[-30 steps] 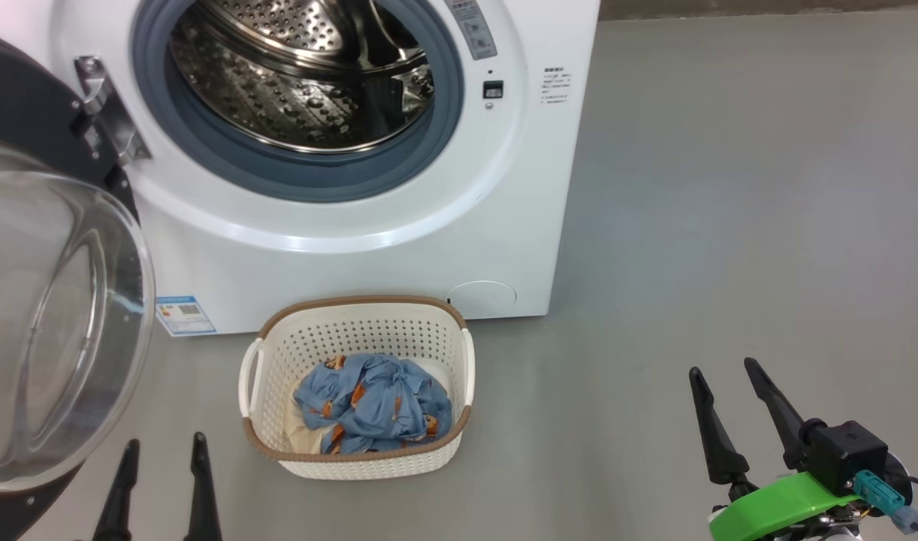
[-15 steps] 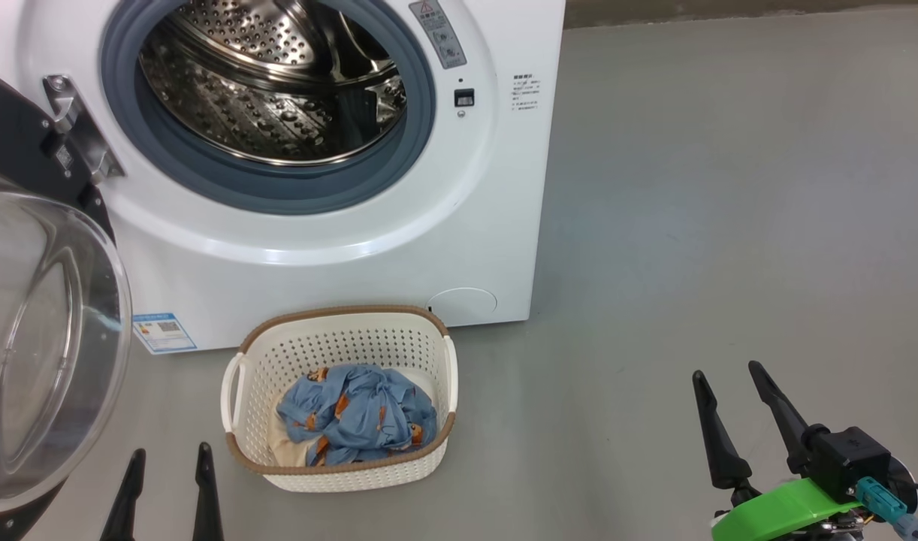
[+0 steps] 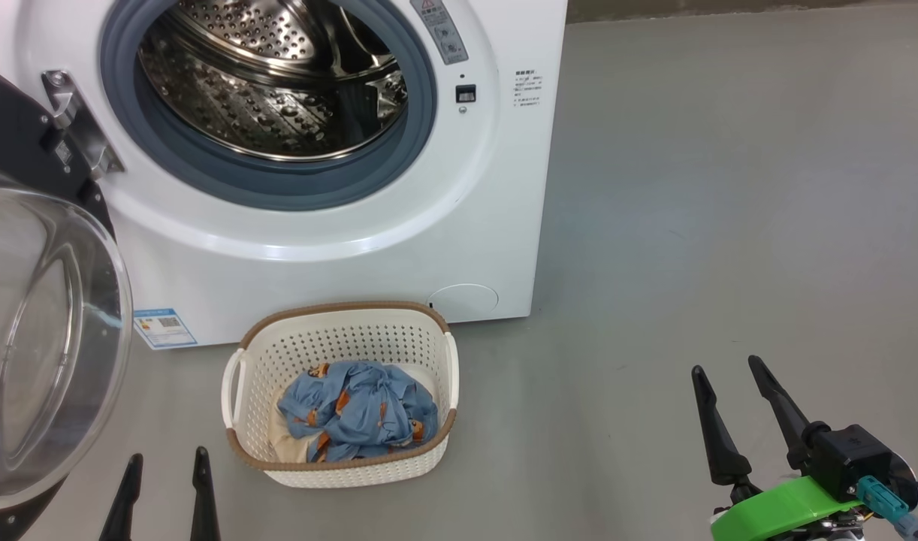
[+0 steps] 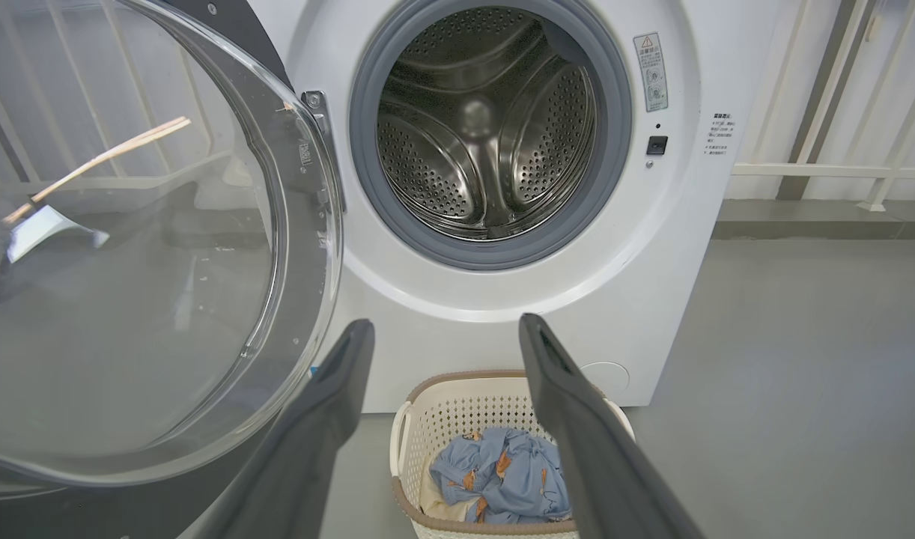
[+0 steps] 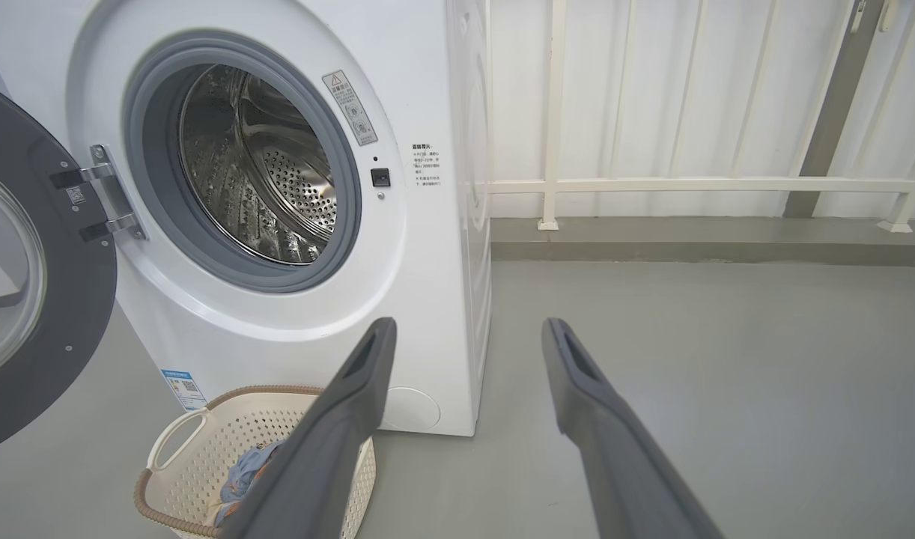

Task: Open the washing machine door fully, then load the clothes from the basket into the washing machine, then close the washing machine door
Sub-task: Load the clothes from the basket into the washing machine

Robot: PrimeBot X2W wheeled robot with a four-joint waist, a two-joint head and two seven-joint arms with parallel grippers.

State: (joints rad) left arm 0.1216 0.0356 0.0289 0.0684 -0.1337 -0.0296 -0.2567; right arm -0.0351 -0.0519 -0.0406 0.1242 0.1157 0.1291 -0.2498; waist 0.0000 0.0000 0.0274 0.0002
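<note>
Grey floor (image 3: pixel 729 225), smooth and bare-looking, with a white railing (image 5: pixel 689 183) along the back wall in the right wrist view. We log the washing machine (image 3: pixel 339 248) standing on this floor at the upper left of the head view. Its mouth is uncovered: a grey rubber ring (image 3: pixel 279 191) around the perforated steel drum (image 3: pixel 271 83).

The washing machine door (image 3: pixel 46 338) is swung out to the robot's left on its hinge (image 3: pixel 80 124), glass bowl bulging toward the head camera, black rim behind it. A blue label sticker (image 3: pixel 157 328) sits low on the machine's front, just beside the door's edge.

The basket (image 3: pixel 339 330) rests on the floor just in front of the machine, below the opening. The clothes (image 3: pixel 354 409) lie bunched inside it, below the brown rim: light blue with orange prints, a cream piece showing under them at the left.

Left end effector (image 3: pixel 167 454): lower left of the head view, fingers spread wide, nothing between them, near the basket's left side but apart from it.

Right end effector (image 3: pixel 726 365): lower right, fingers likewise parted wide and holding nothing, well apart from the basket; we note a green part (image 3: pixel 782 511) at its wrist
</note>
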